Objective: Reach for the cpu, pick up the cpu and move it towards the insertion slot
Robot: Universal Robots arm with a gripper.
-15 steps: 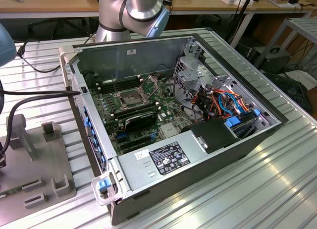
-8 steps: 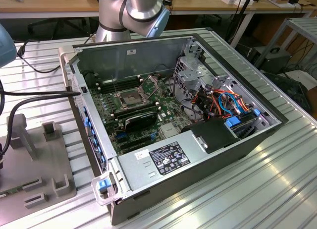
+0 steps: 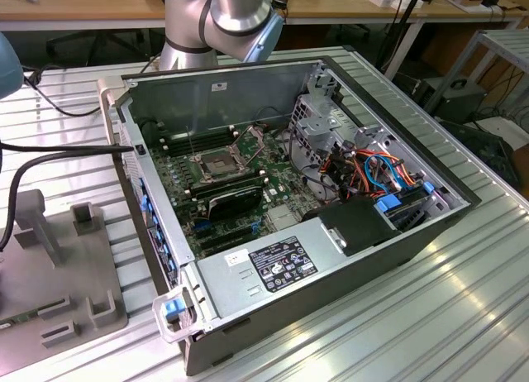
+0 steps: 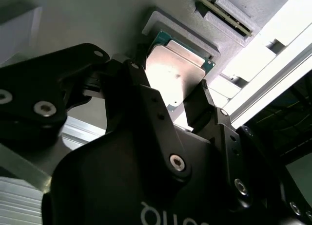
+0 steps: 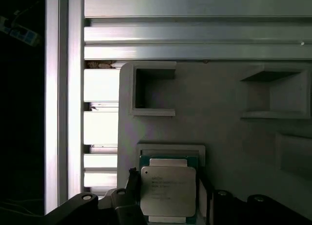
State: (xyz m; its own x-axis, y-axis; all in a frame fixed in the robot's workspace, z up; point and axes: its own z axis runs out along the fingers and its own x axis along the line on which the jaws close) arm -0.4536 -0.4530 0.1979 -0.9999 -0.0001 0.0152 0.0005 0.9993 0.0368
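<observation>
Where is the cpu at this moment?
In both wrist views the cpu lies flat in a shallow raised holder on the grey fixture plate, near the plate's edge beside the ribbed aluminium table.

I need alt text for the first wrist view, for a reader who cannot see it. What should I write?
A square cpu with a pale metal face sits in a raised seat on a grey fixture plate, with the black claw at both its sides. The plate rests on a ribbed aluminium table.
</observation>
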